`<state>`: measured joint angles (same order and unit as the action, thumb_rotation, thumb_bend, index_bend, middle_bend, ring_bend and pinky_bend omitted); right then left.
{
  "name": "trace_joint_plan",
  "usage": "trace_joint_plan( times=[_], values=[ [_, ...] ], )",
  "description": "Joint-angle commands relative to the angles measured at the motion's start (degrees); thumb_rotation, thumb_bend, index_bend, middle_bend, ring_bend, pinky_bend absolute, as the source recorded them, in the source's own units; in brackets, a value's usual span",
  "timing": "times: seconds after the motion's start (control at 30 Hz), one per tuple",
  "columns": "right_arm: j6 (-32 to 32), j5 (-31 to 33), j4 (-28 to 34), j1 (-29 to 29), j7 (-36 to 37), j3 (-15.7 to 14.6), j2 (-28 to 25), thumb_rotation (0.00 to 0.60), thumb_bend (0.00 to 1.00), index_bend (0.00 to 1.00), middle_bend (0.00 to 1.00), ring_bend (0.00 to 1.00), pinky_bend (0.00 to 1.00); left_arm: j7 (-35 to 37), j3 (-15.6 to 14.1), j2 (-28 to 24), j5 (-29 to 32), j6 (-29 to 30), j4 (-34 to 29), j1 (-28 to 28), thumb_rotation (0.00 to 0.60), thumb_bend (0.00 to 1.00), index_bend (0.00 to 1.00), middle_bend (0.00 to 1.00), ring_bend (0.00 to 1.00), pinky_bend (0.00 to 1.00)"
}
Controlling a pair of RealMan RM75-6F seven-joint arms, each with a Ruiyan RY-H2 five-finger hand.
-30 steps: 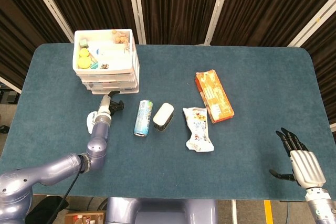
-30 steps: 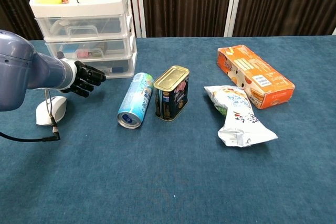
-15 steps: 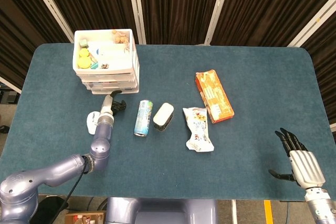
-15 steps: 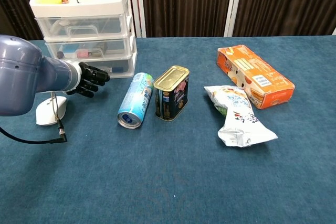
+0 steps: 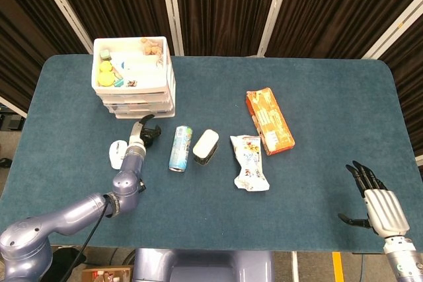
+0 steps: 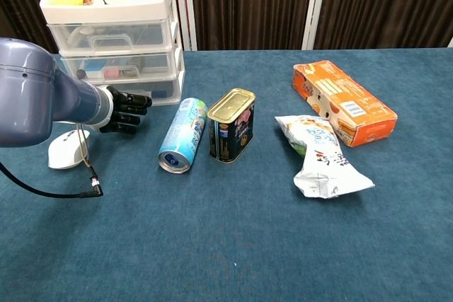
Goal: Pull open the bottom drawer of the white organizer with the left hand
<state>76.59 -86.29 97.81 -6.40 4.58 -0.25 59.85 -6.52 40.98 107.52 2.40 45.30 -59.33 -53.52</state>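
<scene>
My left hand (image 6: 126, 110) sits low over the table (image 5: 317, 84), reaching out from my forearm toward twelve o'clock, its dark fingers (image 6: 139, 101) curled inward with nothing in them, so it is clenched on air. In the chest view the knuckles point toward three o'clock and stop just short of the white organizer (image 6: 113, 33); whether the fingertips touch the drawer front I cannot tell. In the head view the same hand (image 5: 148, 133) lies at about six o'clock from the organizer (image 5: 134, 77), just below its front edge.

The bottom drawer (image 6: 145, 90) is the lowest of the clear-fronted tiers, its front flush with the tiers above it, so it is not yet pulled out. The organizer stands at the table's far left corner, around ten o'clock from the centre, with small items in its open top tray.

A white mouse (image 6: 67, 148) rests at seven o'clock from my left hand. At three o'clock from that hand a blue can (image 6: 183, 134) lies on its side, with a dark tin (image 6: 231, 124) just beside it. Further toward three o'clock come a snack bag (image 6: 322, 155) and an orange box (image 6: 344, 101).

My right hand (image 5: 375, 203) hovers at the near right edge, around five o'clock, fingers spread and holding nothing.
</scene>
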Motion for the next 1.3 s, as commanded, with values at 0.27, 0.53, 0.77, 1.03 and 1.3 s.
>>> trace_joint_plan(
  times=[0.27, 0.53, 0.77, 1.03, 1.3],
  values=[
    [-0.1, 0.0, 0.0, 0.0, 0.0, -0.1, 0.0, 0.6, 0.07, 0.0, 0.0, 0.0, 0.21, 0.5, 0.5, 0.4, -0.2, -0.4, 0.6, -0.3, 0.6, 0.63, 0.18, 1.0, 1.0, 1.0],
    [-0.2, 0.1, 0.1, -0.1, 0.0, -0.1, 0.0, 0.6, 0.07, 0.0, 0.0, 0.0, 0.21, 0.1, 0.0, 0.5, -0.5, -0.8, 0.7, -0.4, 0.6, 0.64, 0.23, 1.0, 1.0, 1.0],
    [-0.2, 0.2, 0.2, -0.1, 0.0, -0.1, 0.0, 0.6, 0.07, 0.0, 0.0, 0.0, 0.21, -0.3, -0.8, 0.4, -0.8, -1.0, -0.4, 0.1, 0.6, 0.64, 0.24, 1.0, 1.0, 1.0],
    [-0.1, 0.2, 0.2, 0.0, -0.2, -0.1, 0.0, 0.6, 0.07, 0.0, 0.0, 0.0, 0.21, 0.2, -2.6, -1.1, -1.5, -0.1, -6.1, 2.7, 0.6, 0.64, 0.24, 1.0, 1.0, 1.0],
    [0.1, 0.0, 0.1, 0.0, -0.7, -0.1, 0.2, 0.6, 0.08, 0.0, 0.0, 0.0, 0.21, 2.2, -3.8, -3.5, -3.5, 0.5, -12.2, 6.0, 0.6, 0.64, 0.25, 1.0, 1.0, 1.0]
  ],
)
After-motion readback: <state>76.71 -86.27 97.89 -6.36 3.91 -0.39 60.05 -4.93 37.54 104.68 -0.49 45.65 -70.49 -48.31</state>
